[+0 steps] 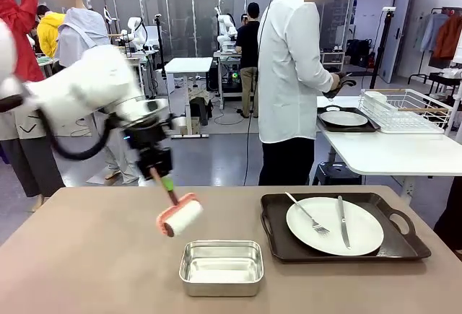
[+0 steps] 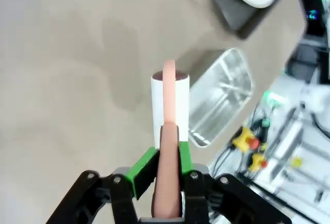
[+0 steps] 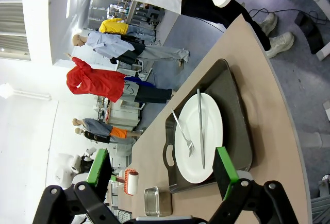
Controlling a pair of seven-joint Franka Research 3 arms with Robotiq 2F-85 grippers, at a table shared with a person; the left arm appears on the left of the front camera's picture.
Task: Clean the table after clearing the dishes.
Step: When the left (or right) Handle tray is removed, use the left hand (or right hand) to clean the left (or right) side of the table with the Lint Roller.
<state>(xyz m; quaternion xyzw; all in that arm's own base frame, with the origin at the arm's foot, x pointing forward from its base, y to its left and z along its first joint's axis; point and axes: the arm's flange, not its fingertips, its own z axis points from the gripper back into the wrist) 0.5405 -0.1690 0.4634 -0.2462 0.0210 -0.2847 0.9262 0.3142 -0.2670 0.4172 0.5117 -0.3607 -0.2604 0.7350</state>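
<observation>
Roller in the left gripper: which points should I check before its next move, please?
1. Roller clamped in left gripper: ok.
2. Roller on table: not ok, it looks lifted above it.
3. Dishes cleared: not ok, one tray with a plate lies on the table.
4. Pan apart from roller: ok, but near.
5. Right gripper open, holding nothing: ok.

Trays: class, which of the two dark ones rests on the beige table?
The near tray, carrying a plate, fork and knife; the other tray sits on the white table beside the wire rack.
</observation>
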